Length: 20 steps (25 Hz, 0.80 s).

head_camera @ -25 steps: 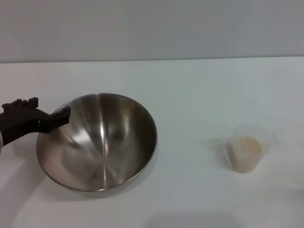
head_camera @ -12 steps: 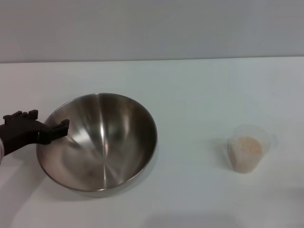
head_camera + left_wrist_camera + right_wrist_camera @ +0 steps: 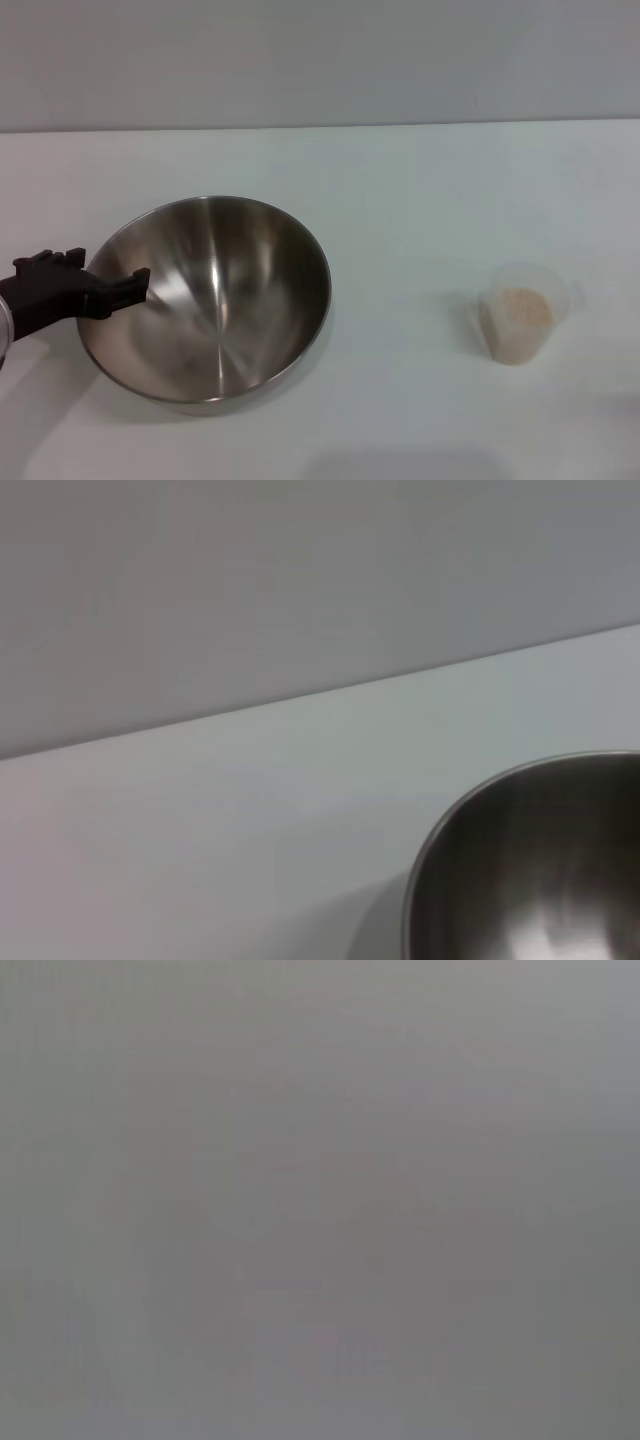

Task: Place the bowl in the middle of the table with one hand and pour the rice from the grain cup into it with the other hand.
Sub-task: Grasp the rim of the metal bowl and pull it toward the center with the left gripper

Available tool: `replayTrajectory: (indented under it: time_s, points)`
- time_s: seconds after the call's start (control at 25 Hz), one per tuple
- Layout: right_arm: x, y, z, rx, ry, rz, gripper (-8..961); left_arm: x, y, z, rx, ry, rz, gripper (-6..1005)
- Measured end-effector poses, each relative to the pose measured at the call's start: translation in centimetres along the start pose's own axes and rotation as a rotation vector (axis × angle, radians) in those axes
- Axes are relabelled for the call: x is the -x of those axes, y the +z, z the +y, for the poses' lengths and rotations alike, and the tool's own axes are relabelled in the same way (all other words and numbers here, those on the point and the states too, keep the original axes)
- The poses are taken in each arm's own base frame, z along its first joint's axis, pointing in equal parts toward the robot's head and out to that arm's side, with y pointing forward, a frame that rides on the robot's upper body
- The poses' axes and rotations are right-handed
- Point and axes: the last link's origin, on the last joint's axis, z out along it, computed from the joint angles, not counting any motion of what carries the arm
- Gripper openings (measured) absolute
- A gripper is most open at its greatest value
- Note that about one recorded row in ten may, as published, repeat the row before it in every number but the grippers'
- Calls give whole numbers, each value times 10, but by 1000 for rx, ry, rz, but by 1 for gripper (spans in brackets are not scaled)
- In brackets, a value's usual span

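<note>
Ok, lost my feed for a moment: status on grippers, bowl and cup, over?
Left gripper at the bowl near-left rim. Right gripper out of view. Grain cup upright with rice, untouched, to the right. Nothing between them on the table.

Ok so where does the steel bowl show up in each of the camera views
Head view: the bowl sits left of centre, the left pincer at its left rim.
Left wrist view: its rim fills the lower right corner.
Right wrist view: not in it.
Shared landmark: the table edge against the wall.

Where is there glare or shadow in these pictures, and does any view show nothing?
Head view: streaky highlights inside the bowl, soft shadow beneath it on the table. Left wrist view: bowl's rim reflects light. Right wrist view: flat grey, nothing discernible.
</note>
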Motion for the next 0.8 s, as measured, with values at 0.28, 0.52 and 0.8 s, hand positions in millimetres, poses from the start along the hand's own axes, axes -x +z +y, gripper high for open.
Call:
replayTrajectory:
  time_s: [0.28,0.52,0.8]
  points:
    - [0,0,0,1,0,-1,778,2,2,2,15,1,-18,839]
    - [0,1,0,1,0,-1,779,2,3,3,22,4,-23,837]
    - [0,1,1,2,1,-1,778,3,8,6,27,55,-68,563]
